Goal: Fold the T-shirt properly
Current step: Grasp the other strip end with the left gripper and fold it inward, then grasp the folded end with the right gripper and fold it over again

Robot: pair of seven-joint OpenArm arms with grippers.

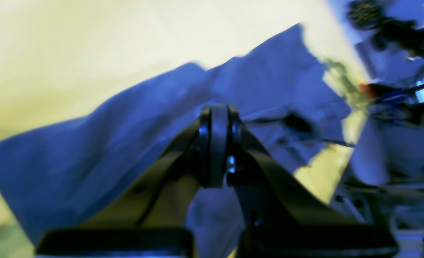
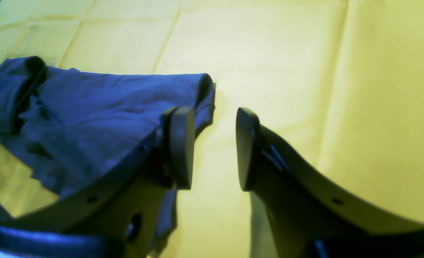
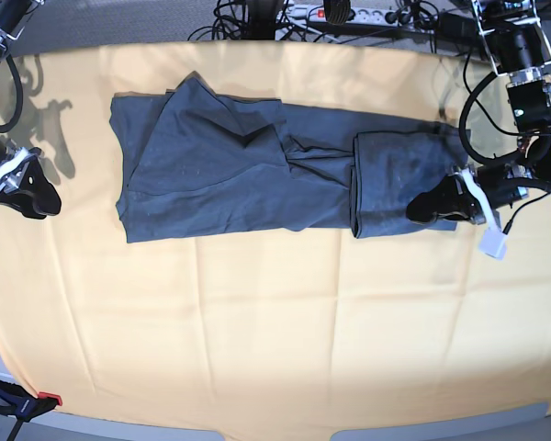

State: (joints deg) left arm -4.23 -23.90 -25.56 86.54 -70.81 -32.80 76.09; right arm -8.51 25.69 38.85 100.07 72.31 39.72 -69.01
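Note:
The dark slate-blue T-shirt (image 3: 239,175) lies lengthwise across the yellow table cover, and its right end is folded back over itself into a doubled panel (image 3: 399,184). My left gripper (image 3: 415,208) sits over that folded panel near its front edge. In the left wrist view its fingers (image 1: 218,143) are pressed together, and no cloth shows between them above the blurred T-shirt (image 1: 125,136). My right gripper (image 3: 46,200) hovers over bare cover, left of the shirt. It stands open (image 2: 213,148) and empty, with the T-shirt's (image 2: 90,118) edge just beyond one finger.
The yellow cover (image 3: 275,322) spreads over the whole table. A power strip and tangled cables (image 3: 349,14) lie along the far edge. A clamp (image 3: 23,401) grips the front left corner.

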